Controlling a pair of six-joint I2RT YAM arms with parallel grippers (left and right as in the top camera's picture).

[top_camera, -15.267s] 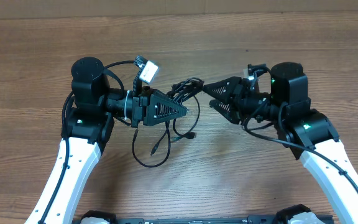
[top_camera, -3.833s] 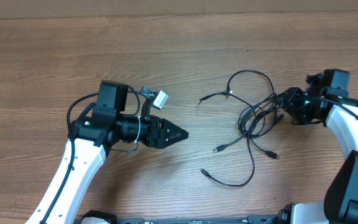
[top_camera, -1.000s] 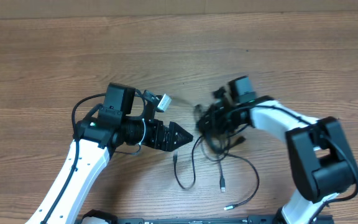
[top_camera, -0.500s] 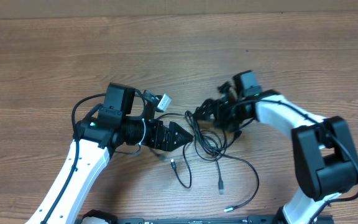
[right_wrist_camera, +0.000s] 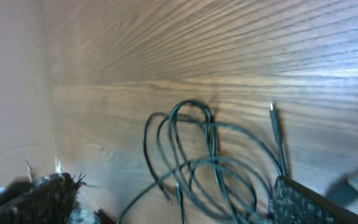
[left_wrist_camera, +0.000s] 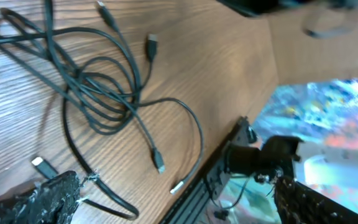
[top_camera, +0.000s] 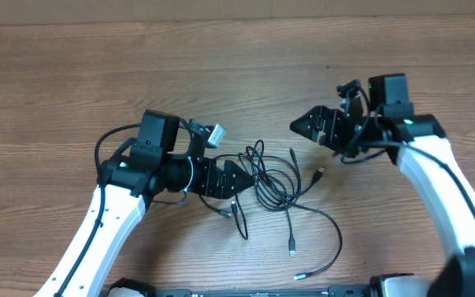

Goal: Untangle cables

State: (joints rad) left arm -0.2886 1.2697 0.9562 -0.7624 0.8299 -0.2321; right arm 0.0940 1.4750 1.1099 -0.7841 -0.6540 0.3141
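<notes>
The thin black cables (top_camera: 272, 180) lie in a loose tangle of overlapping loops near the middle of the brown wood-grain table (top_camera: 72, 74). Several strands run out of the knot. One curves toward the table's near edge and ends in a silver-tipped plug (top_camera: 293, 246). A longer strand sweeps round to a second plug (top_camera: 303, 275) closer to that edge. Two short ends (top_camera: 320, 173) point out on the right arm's side of the tangle.

The left end effector (top_camera: 239, 178) points at the tangle from the left, its tip just beside the outermost loops. In the left wrist view its two padded fingers (left_wrist_camera: 51, 196) stand wide apart, so it is open and grips nothing. One strand and a small silver plug (left_wrist_camera: 42, 167) lie right next to the lower-left finger; whether they touch it cannot be told.

The right end effector (top_camera: 302, 125) sits farther back on the right, apart from the cables and aimed toward them. The right wrist view shows its fingers (right_wrist_camera: 303, 202) spread wide with nothing between them, and the loops (right_wrist_camera: 210, 168) lie on the wood beyond.
</notes>
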